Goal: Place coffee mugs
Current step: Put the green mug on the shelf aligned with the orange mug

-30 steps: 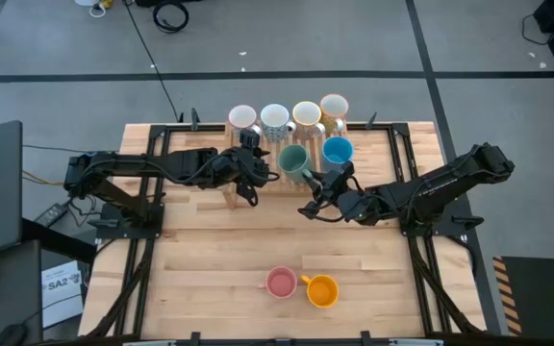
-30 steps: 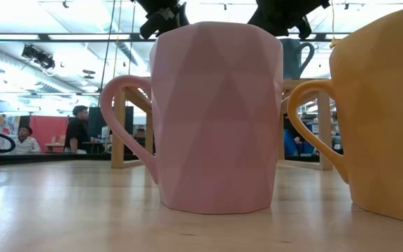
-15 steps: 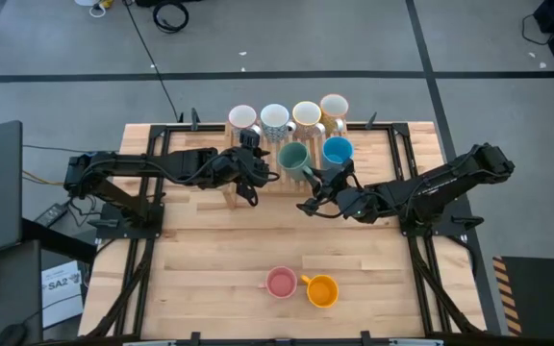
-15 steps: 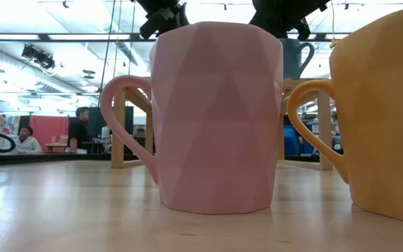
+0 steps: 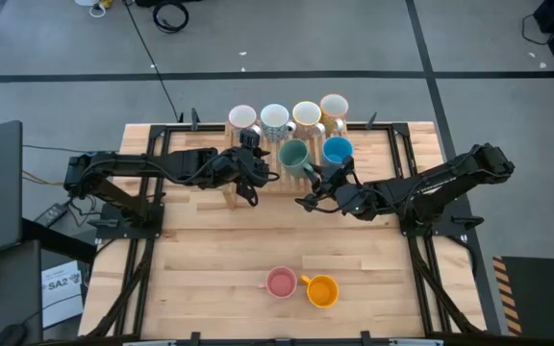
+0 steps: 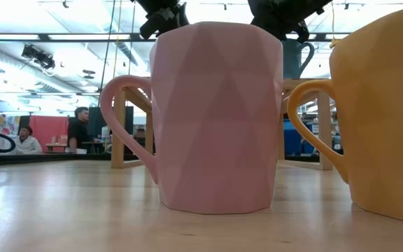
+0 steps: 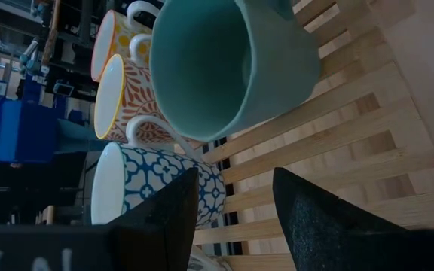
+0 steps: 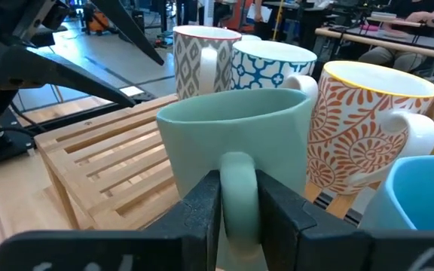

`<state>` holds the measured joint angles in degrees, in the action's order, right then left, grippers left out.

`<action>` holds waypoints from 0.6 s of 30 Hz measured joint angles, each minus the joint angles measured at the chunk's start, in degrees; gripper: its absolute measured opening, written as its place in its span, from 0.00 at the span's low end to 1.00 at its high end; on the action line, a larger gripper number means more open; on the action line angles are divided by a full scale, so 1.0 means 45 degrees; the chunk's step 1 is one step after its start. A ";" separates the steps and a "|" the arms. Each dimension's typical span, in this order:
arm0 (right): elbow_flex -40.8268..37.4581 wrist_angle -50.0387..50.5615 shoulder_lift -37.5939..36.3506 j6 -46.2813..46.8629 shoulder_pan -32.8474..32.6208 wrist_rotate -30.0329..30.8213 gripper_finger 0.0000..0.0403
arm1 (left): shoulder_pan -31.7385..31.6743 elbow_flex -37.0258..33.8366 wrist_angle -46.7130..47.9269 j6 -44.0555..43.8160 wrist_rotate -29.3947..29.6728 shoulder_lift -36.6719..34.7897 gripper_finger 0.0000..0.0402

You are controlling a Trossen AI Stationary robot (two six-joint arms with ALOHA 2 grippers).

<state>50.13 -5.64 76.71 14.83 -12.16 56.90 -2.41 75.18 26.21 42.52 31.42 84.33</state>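
A green mug point(image 5: 294, 155) sits tilted over the wooden rack point(image 5: 234, 192) at the table's far middle, its mouth turned left. My right gripper point(image 5: 315, 183) is shut on its handle. A blue mug point(image 5: 338, 151) stands beside it. Several white patterned mugs point(image 5: 275, 118) line the rack's far row. A pink mug point(image 5: 280, 283) and an orange mug point(image 5: 322, 290) stand on their bases near the table's near edge. My left gripper point(image 5: 263, 173) hovers open just left of the green mug point(image 7: 217, 68), touching nothing. My right gripper pinches the green mug's handle point(image 8: 237, 177) between its two fingers point(image 8: 202, 207), one on each side of the loop. It comes level from the table's near right side. Whether the mug's base rests on the rack slats does not show.
The rack's slats point(image 8: 104, 162) lie left of the green mug. The blue mug point(image 8: 420, 203) and an orange-patterned white mug point(image 8: 368, 128) crowd its other side. Bare tabletop point(image 5: 219, 255) stretches between the rack and the two near mugs. People sit in the room behind point(image 6: 79, 129).
My right gripper has edged a little toward the table's far left, carrying the green mug with it over the rack. My left arm has stayed still.
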 joint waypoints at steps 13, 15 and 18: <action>0.0000 -0.0007 0.0005 0.0000 -0.0005 -0.0005 0.30 | 0.0004 0.0000 -0.0002 -0.0003 -0.0178 0.0000 0.44; 0.0000 -0.0007 0.0005 0.0000 -0.0005 -0.0005 0.30 | 0.0004 0.0000 0.0002 -0.0003 -0.0180 0.0002 0.44; 0.0000 -0.0007 0.0005 0.0000 -0.0005 -0.0010 0.31 | 0.0004 0.0000 0.0002 0.0000 -0.0180 0.0000 0.44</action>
<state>50.13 -5.67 76.73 14.83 -12.19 56.86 -2.40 75.18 26.22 42.52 30.61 84.33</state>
